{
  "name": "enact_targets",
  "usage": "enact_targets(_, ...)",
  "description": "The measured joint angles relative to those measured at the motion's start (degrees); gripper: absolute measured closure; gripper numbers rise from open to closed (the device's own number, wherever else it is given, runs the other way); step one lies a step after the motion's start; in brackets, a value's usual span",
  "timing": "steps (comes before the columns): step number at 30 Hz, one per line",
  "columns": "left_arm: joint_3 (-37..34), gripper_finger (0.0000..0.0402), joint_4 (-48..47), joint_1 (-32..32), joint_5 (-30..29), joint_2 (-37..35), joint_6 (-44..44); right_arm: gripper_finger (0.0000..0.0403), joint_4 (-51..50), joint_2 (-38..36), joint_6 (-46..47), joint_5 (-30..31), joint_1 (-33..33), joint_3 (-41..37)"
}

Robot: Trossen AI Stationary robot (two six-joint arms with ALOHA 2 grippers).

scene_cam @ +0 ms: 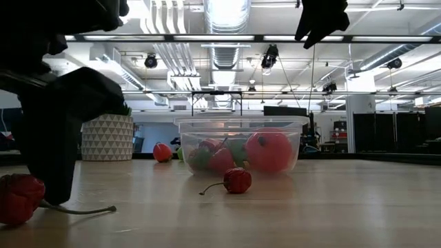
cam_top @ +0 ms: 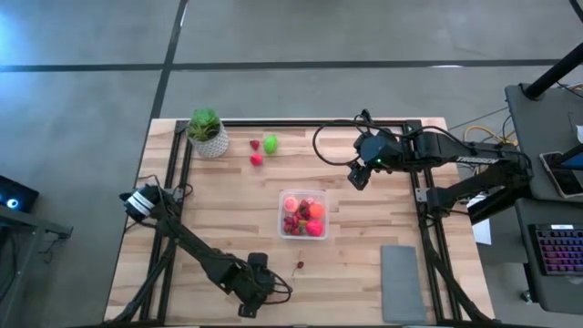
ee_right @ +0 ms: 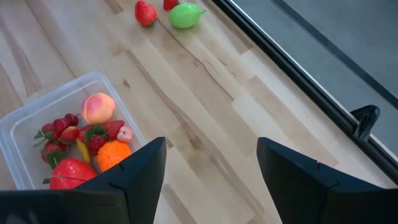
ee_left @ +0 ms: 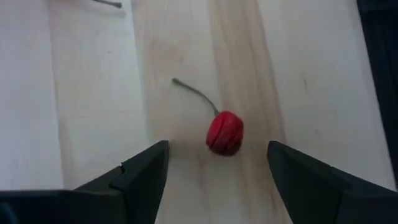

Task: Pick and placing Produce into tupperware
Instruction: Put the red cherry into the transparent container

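Wooden table: left gripper, jaws wide, hovers by stray cherry nr front edge; right gripper wide. Risk: round cherry rolls if nudged off-centre.

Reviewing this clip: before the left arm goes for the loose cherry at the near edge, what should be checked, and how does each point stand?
1. Left gripper fingers open: ok.
2. Cherry lies ahead of the fingers, roughly centred on the gap but not yet inside it: ok.
3. Nothing crowds the cherry on the wood: ok.
4. Tupperware upright with no lid on it: ok.
5. Right gripper is away from the tupperware, fingers open: ok.
6. Room left in the tupperware among the produce: cannot tell.
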Motion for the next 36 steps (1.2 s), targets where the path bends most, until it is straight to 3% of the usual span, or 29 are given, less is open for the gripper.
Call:
enact_targets(4, 1.13, 0.0167, 0.80, -0.03, -0.18, 0.93, -0.01, 0.0157, 0.02, 0.02, 0.01, 0.02, 0.00, 0.00)
enact_targets(13, 1.08, 0.0282, 0.64, 0.00, -0.68, 0.93, -0.20, 0.0154, 0.02, 0.04, 0.02, 0.21, -0.02, 0.00)
enact_targets(18, 1.04, 0.0323, 0.86, 0.00, -0.71, 0.93, -0.22, 0.0158, 0.02, 0.04, 0.02, 0.20, -0.02, -0.05)
enact_targets(24, 0.97, 0.0348, 0.29, -0.02, -0.83, 0.75, -0.59, 0.0157, 0.00, 0.04, 0.02, 0.18, -0.02, -0.11)
enact_targets(28, 1.02, 0.0358, -6.39, 0.13, -2.12, -2.12, -0.59, 0.0158, -0.02, 0.04, 0.02, 0.15, -0.02, -0.13)
enact_targets(36, 0.10, 0.0361, -15.67, 6.86, -9.20, -17.21, 5.88, 0.0160, -0.02, 0.04, 0.03, -0.25, -0.02, -0.21)
